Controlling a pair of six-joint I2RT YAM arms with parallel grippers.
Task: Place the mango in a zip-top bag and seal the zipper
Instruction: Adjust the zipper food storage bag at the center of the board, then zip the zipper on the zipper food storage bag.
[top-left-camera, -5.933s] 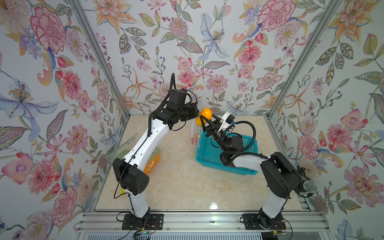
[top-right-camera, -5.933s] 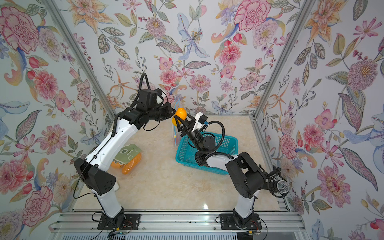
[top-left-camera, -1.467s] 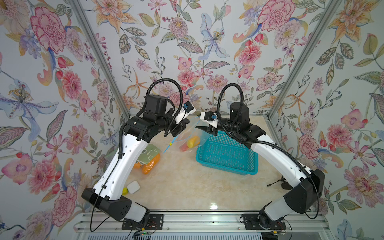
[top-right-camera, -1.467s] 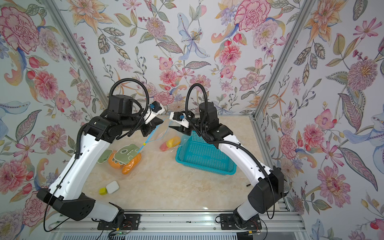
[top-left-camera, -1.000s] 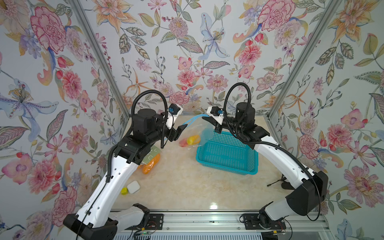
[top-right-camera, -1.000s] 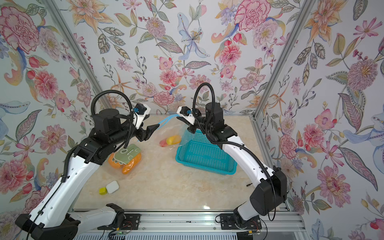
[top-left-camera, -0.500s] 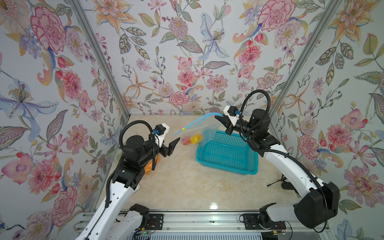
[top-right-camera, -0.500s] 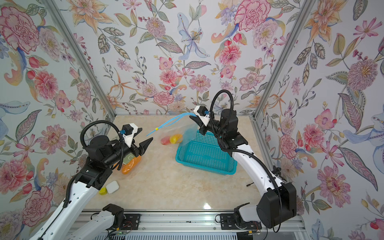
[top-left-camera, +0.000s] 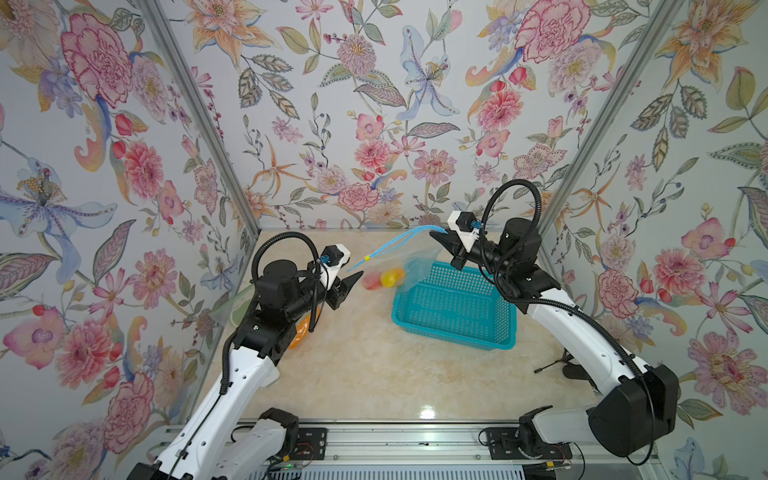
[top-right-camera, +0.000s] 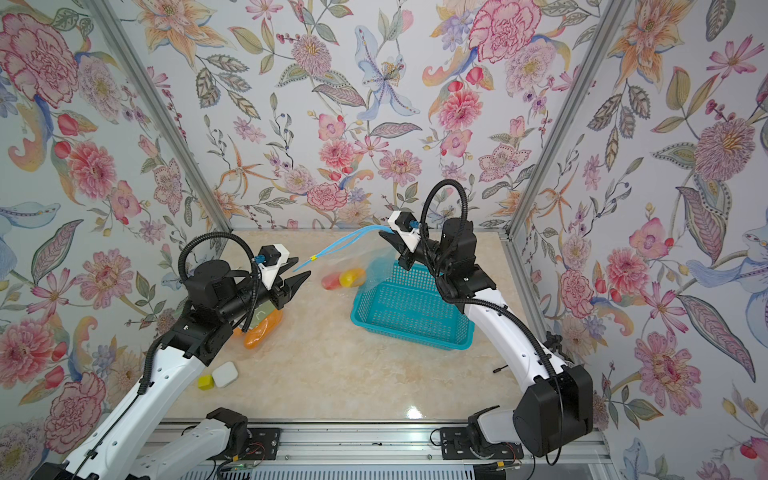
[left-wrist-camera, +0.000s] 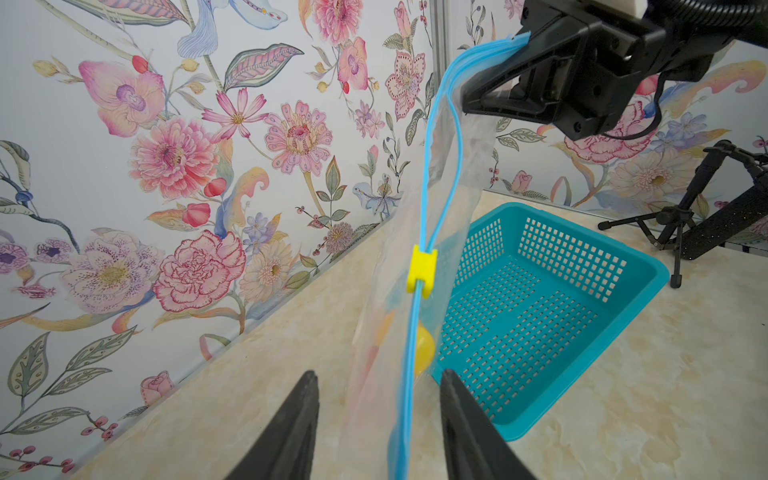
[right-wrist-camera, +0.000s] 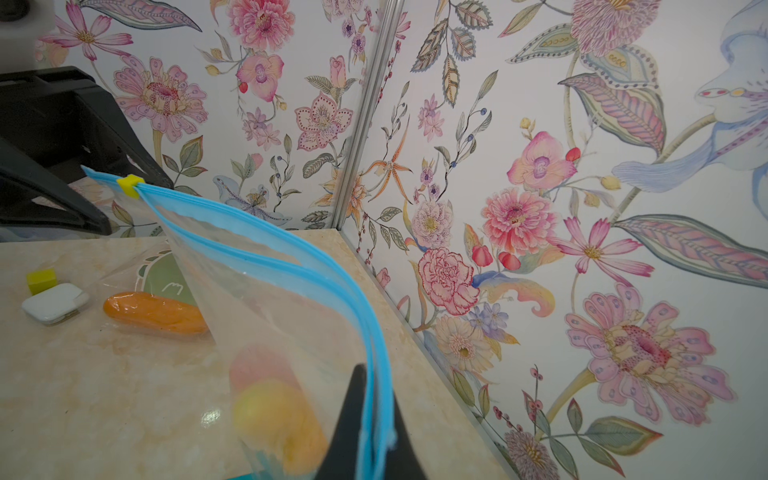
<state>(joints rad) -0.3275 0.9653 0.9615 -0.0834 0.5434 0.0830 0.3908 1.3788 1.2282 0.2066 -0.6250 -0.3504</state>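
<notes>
A: In both top views, how is the right gripper (top-left-camera: 437, 240) seen?

B: It is pressed together on one end of the blue zipper (right-wrist-camera: 376, 357) of the zip-top bag (top-left-camera: 409, 262), a little right of the frame's centre. The bag is hung from it and is stretched down toward the left.

A: And the left gripper (top-left-camera: 351, 283)?

B: Its jaws are spread. In the left wrist view the zipper edge is seen passing between the two black fingers (left-wrist-camera: 305, 409), and no contact with them can be made out.

A: Where is the mango (top-left-camera: 388, 277) found?

B: It is held inside the bag, in the lower part, just left of the teal basket (top-left-camera: 457, 337). Whether the table (top-left-camera: 374, 374) is touched by it cannot be told.

A: Is the zipper closed?

B: The yellow slider (left-wrist-camera: 422, 272) is placed near the bag's left end. Between it and the right gripper the two blue tracks are seen apart.

A: What else is shown?

B: At the lower left of a top view, an orange oblong thing (top-right-camera: 262, 328), a white case (top-right-camera: 224, 374) and a yellow block (top-right-camera: 205, 381) are laid on the table.
</notes>
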